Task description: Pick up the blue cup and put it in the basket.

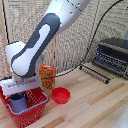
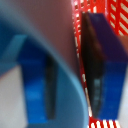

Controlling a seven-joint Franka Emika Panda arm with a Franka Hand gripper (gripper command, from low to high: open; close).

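One small, smooth blue plastic cup, slightly tapered, sits inside the red lattice-walled plastic basket on the pale wooden table. The white arm's flat-block gripper hangs directly over it, its blue fingers clasping the cup's rim. A shallow round red bowl rests beside the basket.

White arm w/ dark grey panel comes down from the upper right of the exterior view, elbow bent, wrist low at that view's left. Pincer points straight down, flat white block level. Wrist view: two blue fingers blurred, clamped on the blue cup
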